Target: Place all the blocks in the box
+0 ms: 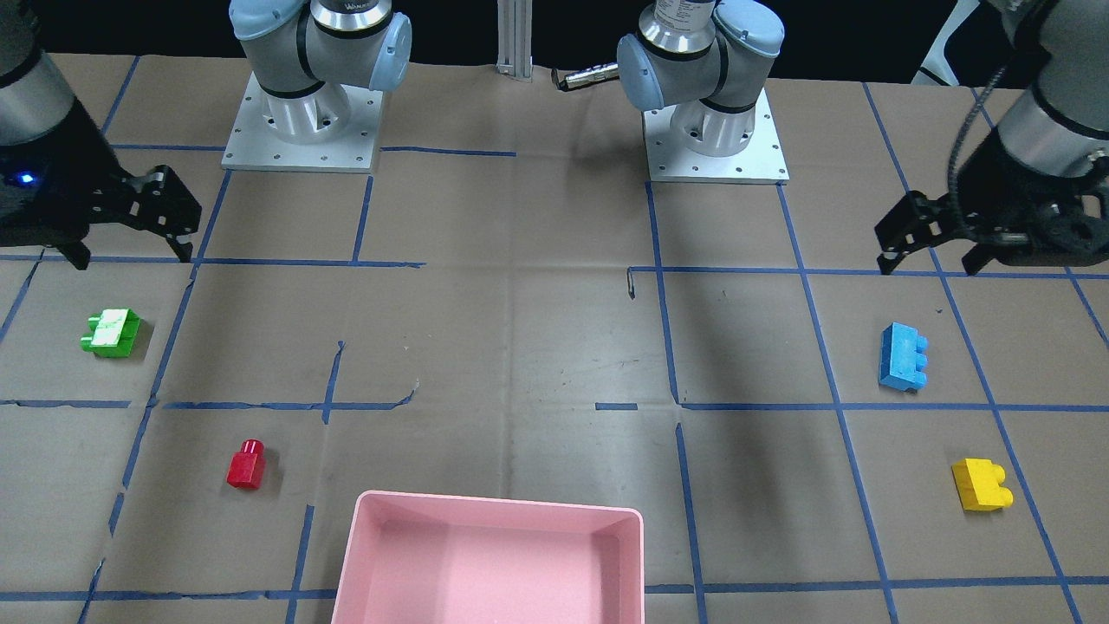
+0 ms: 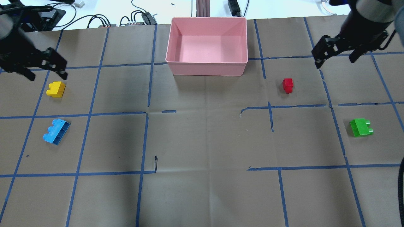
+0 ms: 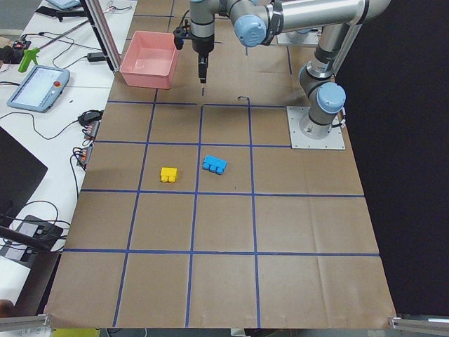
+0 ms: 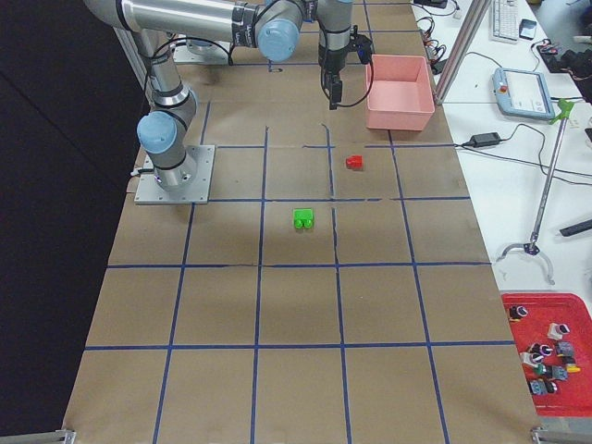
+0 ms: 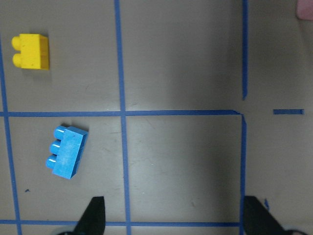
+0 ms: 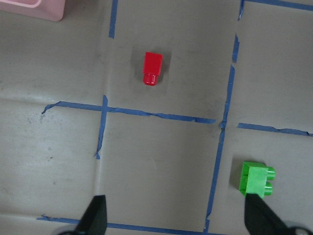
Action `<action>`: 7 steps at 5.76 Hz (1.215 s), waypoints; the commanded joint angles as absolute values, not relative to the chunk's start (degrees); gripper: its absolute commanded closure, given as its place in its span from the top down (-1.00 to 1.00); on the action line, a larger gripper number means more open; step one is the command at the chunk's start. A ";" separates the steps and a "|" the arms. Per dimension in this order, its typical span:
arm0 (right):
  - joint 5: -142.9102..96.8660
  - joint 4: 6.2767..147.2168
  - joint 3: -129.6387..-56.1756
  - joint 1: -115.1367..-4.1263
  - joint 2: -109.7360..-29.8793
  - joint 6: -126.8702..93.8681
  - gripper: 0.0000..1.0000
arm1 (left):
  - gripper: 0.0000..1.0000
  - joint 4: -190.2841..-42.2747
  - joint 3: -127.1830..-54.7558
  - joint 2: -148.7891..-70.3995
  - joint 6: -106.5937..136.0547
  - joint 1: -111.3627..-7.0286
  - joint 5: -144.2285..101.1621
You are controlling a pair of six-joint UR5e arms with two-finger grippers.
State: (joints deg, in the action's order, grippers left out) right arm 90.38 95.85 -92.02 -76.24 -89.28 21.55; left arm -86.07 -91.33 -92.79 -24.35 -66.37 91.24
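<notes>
L claw (image 2: 48, 75): fingers wide apart, holding nothing, hovering above the table.
R claw (image 2: 334, 62): also spread, nothing gripped.
Yellow brick (image 2: 56, 89): well below L claw's tip, on the paper.
Blue brick (image 2: 56, 131): near L claw, robot-ward of the yellow one.
Red brick (image 2: 288, 85): near R claw, on its box side.
Green brick (image 2: 360, 127): near R claw, robot-ward.
Box (image 2: 206, 70): btwn both claws, well apart from each, at your edge; all 4 bricks lie outside it.
Surface: table (image 2: 202, 142) w/ creased brown paper, blue tape grid.
Room: cables (image 2: 139, 17) behind the box; pendant (image 3: 38, 88) on your bench; red parts tray (image 4: 548, 356); dark behind the robot.
</notes>
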 commanded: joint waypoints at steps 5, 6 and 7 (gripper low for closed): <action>90.17 106.91 -97.18 -63.82 -87.12 38.48 0.99 | 0.99 -68.36 -101.56 -98.00 -64.31 -51.95 91.05; 89.83 109.31 -102.25 -59.20 -85.62 39.19 0.99 | 0.98 -61.42 -106.13 -98.61 -63.47 -51.94 90.79; 89.91 117.95 -106.22 -57.93 -83.00 39.46 0.99 | 0.98 -57.61 -109.65 -100.61 -58.50 -51.94 90.44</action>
State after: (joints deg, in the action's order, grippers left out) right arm 89.93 111.25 -102.25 -59.88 -85.24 39.03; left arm -62.12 -106.01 -99.12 -61.80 -51.99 90.73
